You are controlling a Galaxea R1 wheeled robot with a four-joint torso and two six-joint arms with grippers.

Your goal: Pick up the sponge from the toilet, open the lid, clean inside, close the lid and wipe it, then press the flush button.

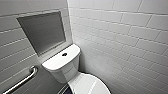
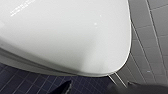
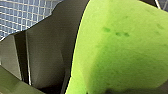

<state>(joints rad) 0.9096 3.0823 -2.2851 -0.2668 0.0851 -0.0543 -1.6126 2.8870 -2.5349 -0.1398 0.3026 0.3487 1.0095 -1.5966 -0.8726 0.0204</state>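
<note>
The white toilet (image 1: 62, 67) stands in the corner, with the round dark flush button (image 1: 64, 54) in the middle of its tank top. Its lid (image 1: 88, 86) is down. The lid (image 2: 65, 35) shows large and glossy in the left wrist view, close under my left gripper (image 2: 92, 88), which is open with dark fingertips (image 2: 65, 88) apart and empty. The bright green sponge (image 3: 122, 50) is pressed against a dark finger (image 3: 47, 50) of my right gripper (image 3: 72, 75), which is shut on it.
A metal grab bar (image 1: 23, 81) runs along the left wall below a recessed grey niche (image 1: 42, 31). White tiled walls close in on both sides of the toilet. Dark blue floor tiles (image 2: 27, 83) lie beside the bowl.
</note>
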